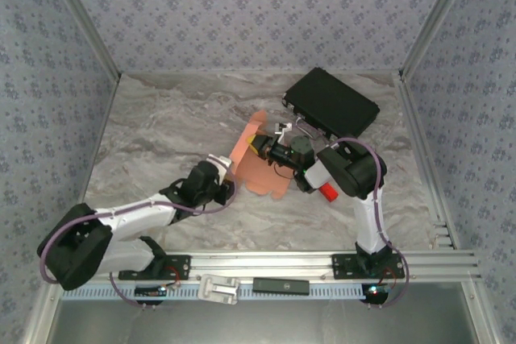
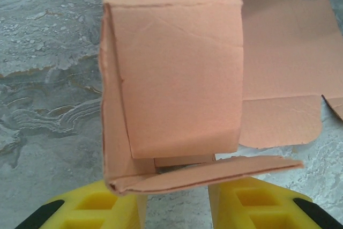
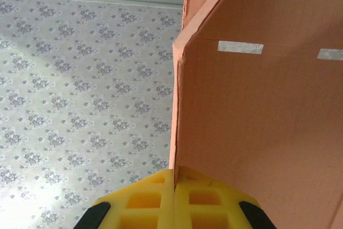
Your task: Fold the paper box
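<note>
The paper box (image 1: 256, 163) is a salmon-orange die-cut sheet, partly folded, lying mid-table between the two arms. My left gripper (image 1: 226, 187) is at its near-left edge. In the left wrist view the yellow fingers (image 2: 102, 207) stand apart with bare table between them, and a folded flap of the paper box (image 2: 177, 73) lies across just above their tips, an upright panel behind it. My right gripper (image 1: 264, 149) is at the sheet's far side. In the right wrist view it (image 3: 174, 172) is shut on the thin edge of a raised panel (image 3: 257, 122).
A black case (image 1: 330, 102) lies at the back right, just behind the right arm. A small red block (image 1: 328, 192) sits beside the right arm's forearm. Patterned walls enclose the marble table (image 1: 161, 118), and a metal rail (image 1: 322, 263) runs along the near edge.
</note>
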Action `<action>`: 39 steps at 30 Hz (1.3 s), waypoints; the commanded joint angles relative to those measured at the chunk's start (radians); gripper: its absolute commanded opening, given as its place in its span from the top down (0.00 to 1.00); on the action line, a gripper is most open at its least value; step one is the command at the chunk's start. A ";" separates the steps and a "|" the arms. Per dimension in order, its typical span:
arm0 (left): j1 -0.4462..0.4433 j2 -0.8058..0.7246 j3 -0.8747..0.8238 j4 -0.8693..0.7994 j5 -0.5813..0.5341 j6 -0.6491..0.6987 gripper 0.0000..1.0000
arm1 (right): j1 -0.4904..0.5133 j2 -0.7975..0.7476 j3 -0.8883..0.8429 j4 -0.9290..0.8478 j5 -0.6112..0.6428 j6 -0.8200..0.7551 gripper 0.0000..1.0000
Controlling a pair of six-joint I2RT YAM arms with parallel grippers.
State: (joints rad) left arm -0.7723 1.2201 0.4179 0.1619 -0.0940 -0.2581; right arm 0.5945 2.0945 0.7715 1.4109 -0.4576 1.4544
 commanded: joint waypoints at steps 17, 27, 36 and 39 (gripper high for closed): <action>-0.143 0.092 0.111 0.120 -0.305 -0.044 0.64 | 0.023 -0.010 0.028 -0.019 0.038 0.020 1.00; -0.156 0.107 0.128 0.168 -0.331 -0.012 0.67 | 0.031 -0.005 0.037 -0.019 0.062 0.045 1.00; -0.154 0.150 0.146 0.183 -0.322 0.068 0.69 | 0.042 -0.005 0.038 -0.018 0.107 0.078 1.00; -0.148 0.175 0.171 0.157 -0.346 0.054 0.69 | 0.045 -0.005 0.037 -0.020 0.113 0.080 1.00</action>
State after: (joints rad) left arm -0.9230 1.3720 0.5377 0.2939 -0.4129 -0.2237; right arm 0.6308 2.0945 0.7975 1.3991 -0.3557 1.5269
